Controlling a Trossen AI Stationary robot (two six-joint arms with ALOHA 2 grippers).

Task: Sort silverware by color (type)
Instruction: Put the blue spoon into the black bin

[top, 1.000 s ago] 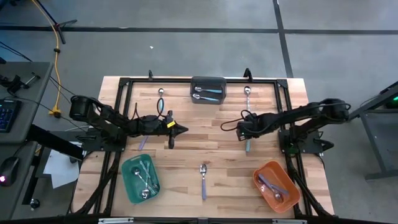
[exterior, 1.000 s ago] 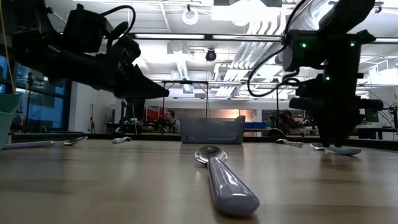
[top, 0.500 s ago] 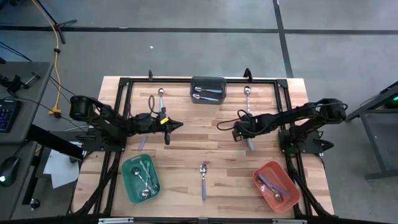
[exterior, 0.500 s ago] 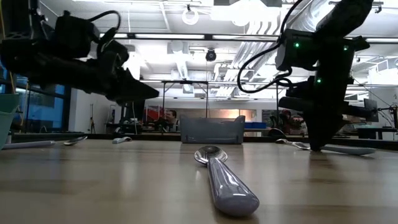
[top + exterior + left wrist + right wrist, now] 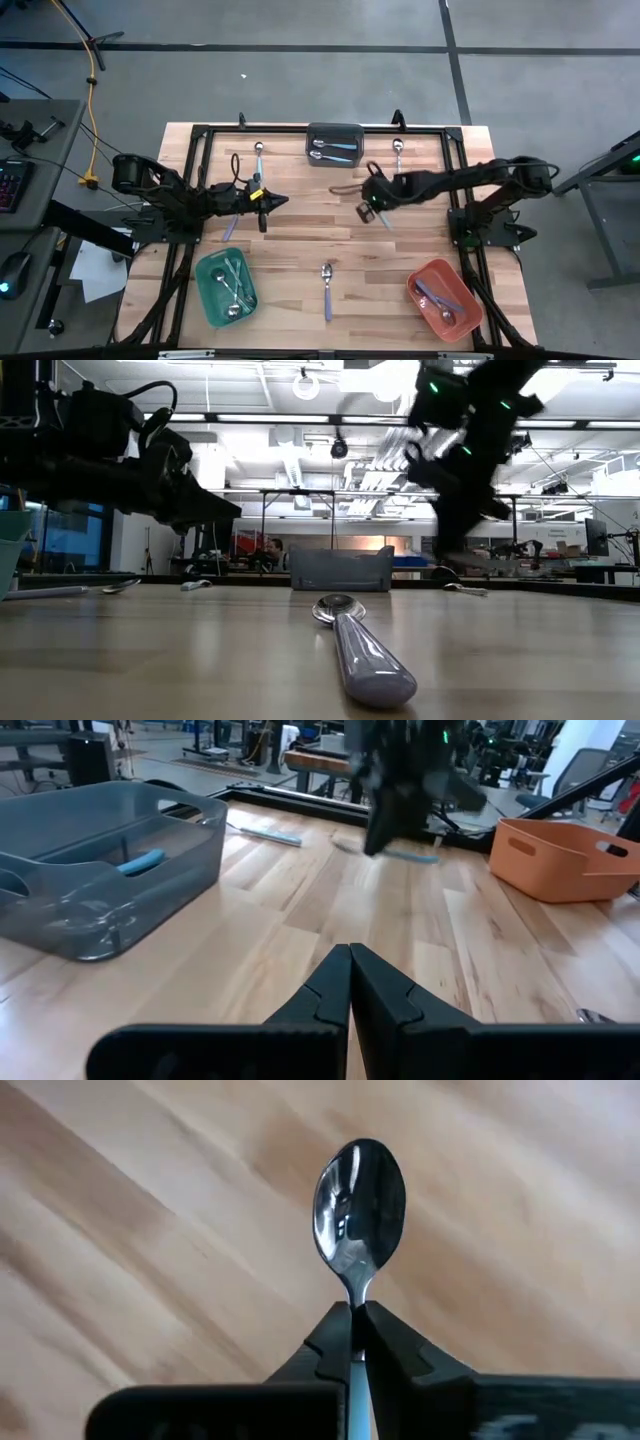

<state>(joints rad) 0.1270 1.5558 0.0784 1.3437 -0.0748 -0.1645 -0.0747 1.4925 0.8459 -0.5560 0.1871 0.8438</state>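
My right gripper [image 5: 354, 1342], open over the table a second ago, now pinches a blue-handled spoon [image 5: 358, 1215] above the table's [image 5: 300, 225] middle, nearer the grey bin [image 5: 334, 143]. My left gripper [image 5: 350, 982] is clenched empty, pulled back leftward. A lavender spoon [image 5: 326, 283] lies near the front edge. No writing is readable.

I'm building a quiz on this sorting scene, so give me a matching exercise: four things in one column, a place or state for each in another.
Things:
1. green bin
2. grey bin
3. right gripper
4. left gripper

Places or states:
A. far edge of the table, middle
B. shut, holding nothing
C. near left corner
D. shut on a spoon

Pairs: 1-C, 2-A, 3-D, 4-B
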